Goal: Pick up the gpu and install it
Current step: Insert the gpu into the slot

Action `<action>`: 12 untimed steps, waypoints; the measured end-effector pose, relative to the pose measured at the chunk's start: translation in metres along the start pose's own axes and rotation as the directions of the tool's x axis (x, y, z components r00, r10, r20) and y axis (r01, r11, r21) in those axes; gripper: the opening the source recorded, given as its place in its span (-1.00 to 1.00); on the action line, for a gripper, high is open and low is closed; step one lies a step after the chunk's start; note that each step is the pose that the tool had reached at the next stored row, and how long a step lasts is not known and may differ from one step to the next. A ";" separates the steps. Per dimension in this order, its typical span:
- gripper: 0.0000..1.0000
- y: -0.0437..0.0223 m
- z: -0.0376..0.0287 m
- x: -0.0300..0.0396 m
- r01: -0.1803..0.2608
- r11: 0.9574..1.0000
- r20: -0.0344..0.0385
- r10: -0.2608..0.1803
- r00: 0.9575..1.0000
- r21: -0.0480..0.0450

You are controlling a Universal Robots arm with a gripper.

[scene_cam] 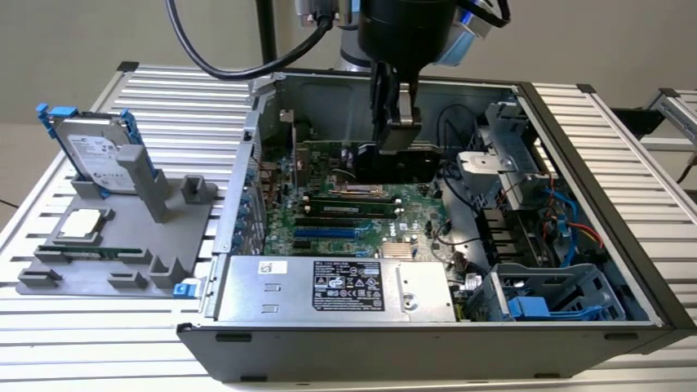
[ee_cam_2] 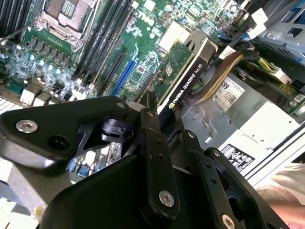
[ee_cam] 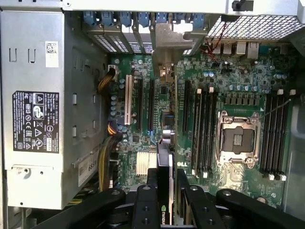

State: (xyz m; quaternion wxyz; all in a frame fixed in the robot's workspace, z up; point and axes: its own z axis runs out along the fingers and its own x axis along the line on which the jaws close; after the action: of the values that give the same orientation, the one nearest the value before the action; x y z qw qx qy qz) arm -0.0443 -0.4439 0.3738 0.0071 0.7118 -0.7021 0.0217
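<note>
In the exterior view, the arm's pincer [scene_cam: 392, 122] reaches down into the open computer case [scene_cam: 588, 245] on the slatted bench [scene_cam: 163, 90], poised above the green motherboard [scene_cam: 348, 214], while a hard drive [scene_cam: 96, 155] stands in a grey holder [scene_cam: 120, 261] at the exterior view's left. The second wrist view shows the pincer's fingers [ee_cam_2: 155, 143] clenched on the gpu [ee_cam_2: 183, 71], held edge-on over the motherboard beside the grey power supply [ee_cam_2: 267, 124]. In the first wrist view the gpu [ee_cam: 164, 157] hangs upright over the expansion slots [ee_cam: 127, 102].
</note>
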 end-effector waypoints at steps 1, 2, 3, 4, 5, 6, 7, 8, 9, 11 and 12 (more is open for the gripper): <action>-1.00 0.0000 0.0006 0.0000 0.000 1.000 0.000 0.000 1.000 0.000; -1.00 0.0000 0.0013 -0.0001 0.000 1.000 0.000 0.000 1.000 0.000; -1.00 0.0000 0.0015 -0.0001 0.000 1.000 0.000 0.000 1.000 0.000; -1.00 0.0001 0.0017 -0.0001 0.000 1.000 0.000 0.000 1.000 0.000; -1.00 0.0001 0.0017 -0.0001 0.000 1.000 0.000 0.000 1.000 0.000; -1.00 0.0000 0.0021 -0.0001 0.000 1.000 0.000 0.000 1.000 0.000; -1.00 0.0001 0.0027 -0.0002 0.000 1.000 0.000 0.000 1.000 0.001; -1.00 0.0001 0.0033 -0.0002 0.000 1.000 0.000 0.000 1.000 0.000; -1.00 0.0001 0.0040 -0.0002 0.000 1.000 -0.001 0.000 1.000 0.000; -1.00 0.0001 0.0059 -0.0003 0.000 1.000 -0.003 0.000 1.000 0.000; -1.00 0.0001 0.0069 -0.0004 0.000 1.000 -0.005 0.000 1.000 0.000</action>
State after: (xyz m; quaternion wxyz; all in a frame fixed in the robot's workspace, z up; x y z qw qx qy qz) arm -0.0443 -0.4438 0.3669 0.0086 0.7117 -0.7020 0.0235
